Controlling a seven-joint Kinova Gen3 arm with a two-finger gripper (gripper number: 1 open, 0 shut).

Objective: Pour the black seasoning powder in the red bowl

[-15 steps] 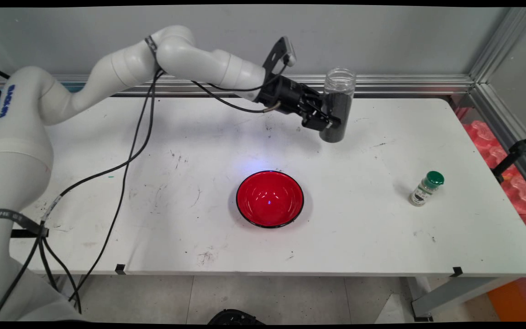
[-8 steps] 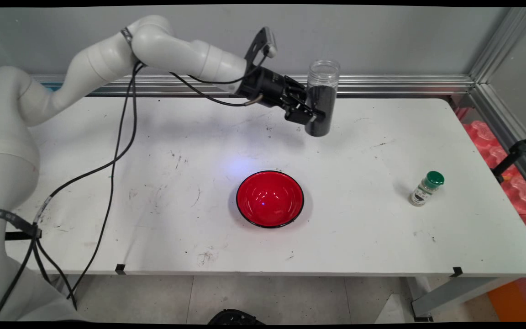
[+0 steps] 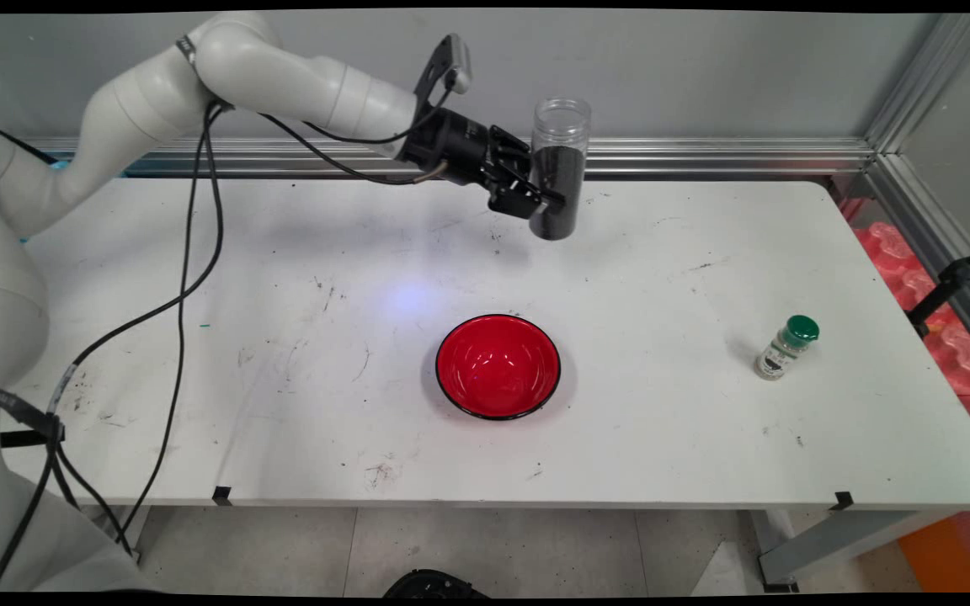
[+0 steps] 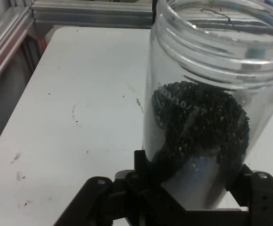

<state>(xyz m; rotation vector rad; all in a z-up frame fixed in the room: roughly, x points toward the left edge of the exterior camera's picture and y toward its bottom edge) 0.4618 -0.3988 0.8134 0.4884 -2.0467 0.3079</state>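
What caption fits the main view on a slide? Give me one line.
Gripper holds an open clear jar of dark granules upright above the white table, beyond a red bowl.

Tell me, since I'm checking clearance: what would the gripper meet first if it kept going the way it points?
The gripper is already shut on the open jar of dark grains. Beyond it, probably bare table, though depth is unclear.
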